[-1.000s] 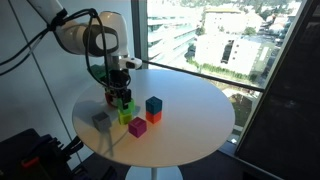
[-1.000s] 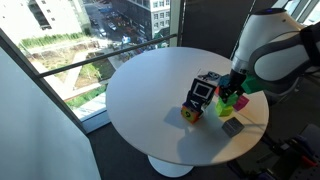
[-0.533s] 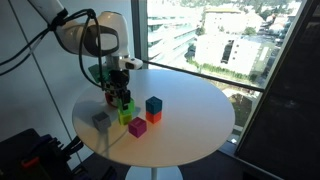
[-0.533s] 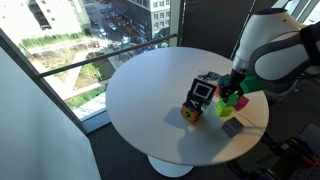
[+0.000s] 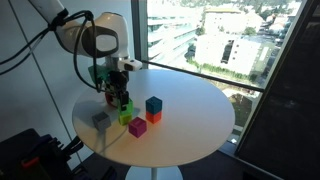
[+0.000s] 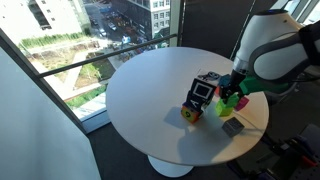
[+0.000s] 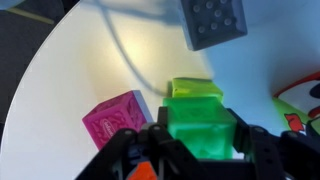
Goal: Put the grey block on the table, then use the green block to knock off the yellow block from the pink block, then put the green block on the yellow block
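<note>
My gripper (image 7: 200, 135) is shut on the green block (image 7: 200, 128), one finger on each side of it. The yellow block (image 7: 193, 90) lies on the table (image 7: 120, 60) and shows just past the green block's far edge. I cannot tell whether the two touch. The pink block (image 7: 115, 117) sits on the table beside the yellow one, with nothing on top. The grey block (image 7: 213, 20) lies further off on the table. In an exterior view the gripper (image 5: 121, 97) hangs over the yellow block (image 5: 126, 116), near the pink block (image 5: 137, 127) and the grey block (image 5: 101, 119).
A teal cube (image 5: 154, 104) and an orange-red cube (image 5: 153, 118) stand close to the pink block. A patterned box (image 6: 203, 92) stands near the gripper (image 6: 232, 92) in an exterior view. The round table's edge runs close to the grey block (image 6: 231, 127). Windows stand beside the table.
</note>
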`<state>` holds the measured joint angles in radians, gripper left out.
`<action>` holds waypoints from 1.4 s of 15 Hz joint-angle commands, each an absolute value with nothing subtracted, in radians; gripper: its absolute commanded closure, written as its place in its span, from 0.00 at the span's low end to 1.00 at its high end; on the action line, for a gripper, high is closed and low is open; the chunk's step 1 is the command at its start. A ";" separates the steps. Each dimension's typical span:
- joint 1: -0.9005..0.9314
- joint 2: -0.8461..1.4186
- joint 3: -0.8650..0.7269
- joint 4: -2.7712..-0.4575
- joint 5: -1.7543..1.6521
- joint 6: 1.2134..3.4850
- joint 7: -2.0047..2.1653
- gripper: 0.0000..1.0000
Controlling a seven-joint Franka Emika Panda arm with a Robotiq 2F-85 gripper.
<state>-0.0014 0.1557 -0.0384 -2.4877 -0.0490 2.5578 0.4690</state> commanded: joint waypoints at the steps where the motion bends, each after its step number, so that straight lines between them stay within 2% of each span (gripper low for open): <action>1: 0.012 0.134 -0.049 -2.498 -0.031 2.544 0.488 0.68; 13: 0.011 0.135 -0.046 -2.507 -0.005 2.542 0.479 0.68; 14: 0.011 0.135 -0.046 -2.507 -0.004 2.543 0.478 0.62; 15: 0.011 0.134 -0.046 -2.509 -0.003 2.544 0.476 0.37; 16: 0.010 0.133 -0.046 -2.510 -0.002 2.545 0.474 0.19; 17: 0.010 0.133 -0.045 -2.511 -0.001 2.545 0.473 0.17; 19: 0.009 0.130 -0.045 -2.512 0.002 2.545 0.470 0.03; 21: 0.009 0.124 -0.045 -2.514 0.004 2.543 0.468 0.00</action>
